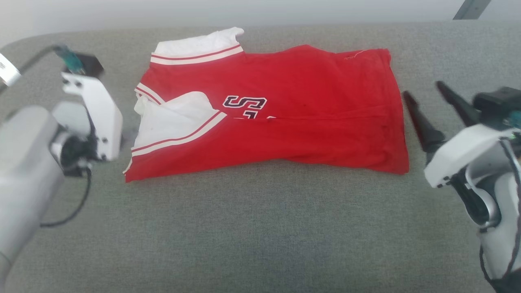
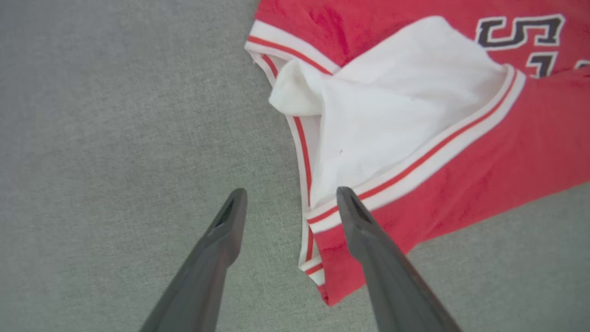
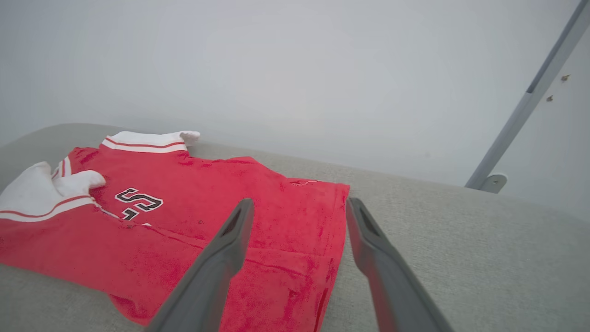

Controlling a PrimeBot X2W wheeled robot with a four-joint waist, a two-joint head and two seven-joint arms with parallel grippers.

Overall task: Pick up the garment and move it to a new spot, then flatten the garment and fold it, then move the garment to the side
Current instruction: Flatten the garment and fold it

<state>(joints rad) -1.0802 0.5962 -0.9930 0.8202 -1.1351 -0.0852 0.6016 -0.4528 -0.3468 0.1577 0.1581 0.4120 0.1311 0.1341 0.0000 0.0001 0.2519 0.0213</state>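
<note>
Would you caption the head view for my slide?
Folded red shirt on grey fabric, left gripper and right gripper open alongside.

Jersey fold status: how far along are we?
Done: the garment lies on the grey fabric surface, folded over lengthwise, with its collar end rumpled. In hand: nothing; the left gripper and right gripper are open and empty, one at each end. Left: likely another fold, then moving it aside.

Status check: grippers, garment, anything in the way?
Left gripper open, empty, by the trimmed end. Right gripper open, empty, by the hem. Garment folded, lying on grey cushion. Nothing seen blocking.
</note>
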